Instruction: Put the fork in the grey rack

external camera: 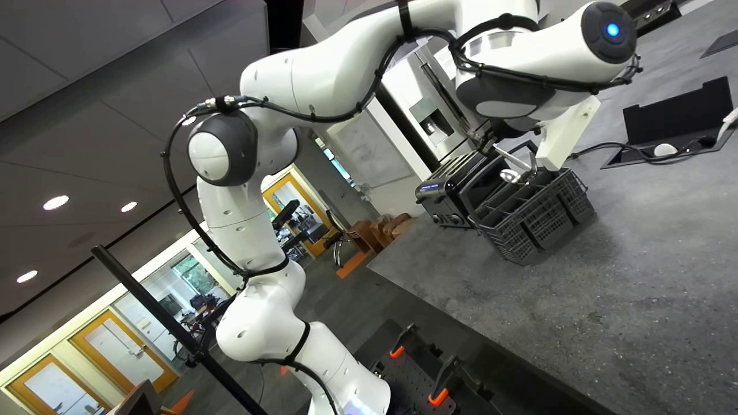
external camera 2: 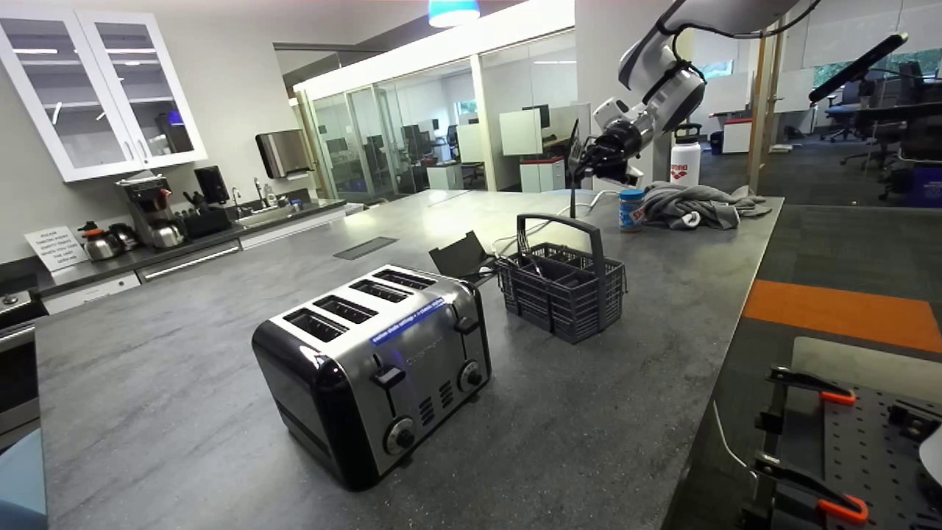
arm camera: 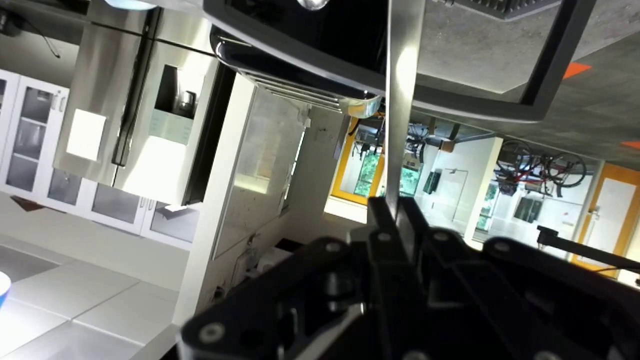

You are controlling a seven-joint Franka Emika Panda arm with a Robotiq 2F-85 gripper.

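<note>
Arm (external camera: 323, 72): glossy white, rounded tubular segments with thin seam lines, a dark grey joint cap (external camera: 241, 138) set with a white disc (external camera: 209, 156). Black cable (external camera: 312, 117), silvery connectors (external camera: 229, 100), run along the outside and strapped down by black bands (external camera: 405, 20); blue light (external camera: 613, 29) glowing in a dark round end cap (external camera: 598, 45). Gripper (arm camera: 393, 207) black, angular jointed linkages (arm camera: 305, 270), grey round screw heads (arm camera: 212, 332).

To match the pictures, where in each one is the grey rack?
In an exterior view: the grey rack, right of centre, around mid height.
In an exterior view: the grey rack, slightly right of centre.
Wrist view: the grey rack, partly shown, at the top edge.
Landmark in all three views: the toaster.
</note>
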